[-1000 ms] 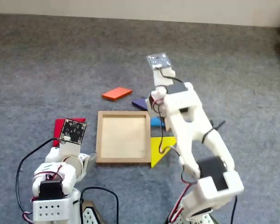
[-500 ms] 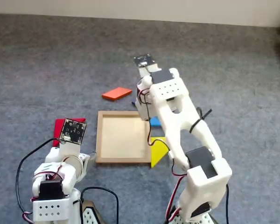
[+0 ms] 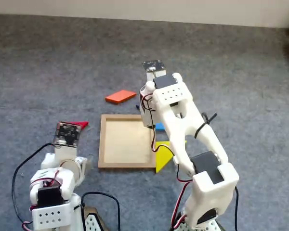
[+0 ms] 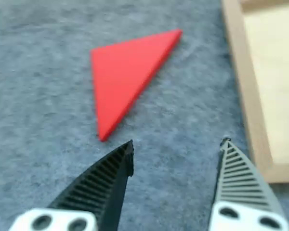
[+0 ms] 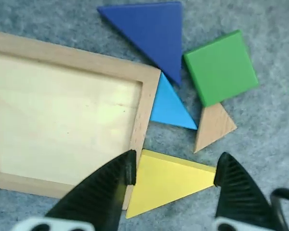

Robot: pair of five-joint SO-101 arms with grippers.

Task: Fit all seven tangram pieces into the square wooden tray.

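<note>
- The square wooden tray (image 3: 102,142) lies on the grey carpet between the two arms, its floor bare; all seven pieces lie outside it, so by my reading the filling has not begun.
- The right gripper (image 5: 177,168) hangs over the yellow triangle (image 5: 166,185) with its fingers wide apart and holding nothing; one fingertip sits over the tray's rim-side corner of the piece, the other over its far sharp corner.
- The yellow triangle lies flat, just beside the tray's outer edge on the right arm's side, one short edge almost along the rim; its long edge slants away from the tray, and the line between the fingertips runs roughly along the other short edge, not across the long one.
- That is the relation the next move seems to turn on: the fingers straddle the piece near its widest span, so a clean pinch probably calls for a small turn of the wrist before the descent.
- Past the yellow piece, on the same side of the tray, cluster the light blue triangle (image 5: 167,107), touching the rim, the dark blue triangle (image 5: 151,33), the green square (image 5: 220,67) and the tan triangle (image 5: 213,126); all are nearer the right arm.
- The left gripper (image 4: 177,143) is likewise spread and empty, above bare carpet; the red triangle (image 4: 125,77) lies ahead of its fingertips, towards the black finger's side, clear of the tray.
- The orange piece (image 3: 120,96) lies alone beyond the tray's far edge, well apart from both grippers.
</note>
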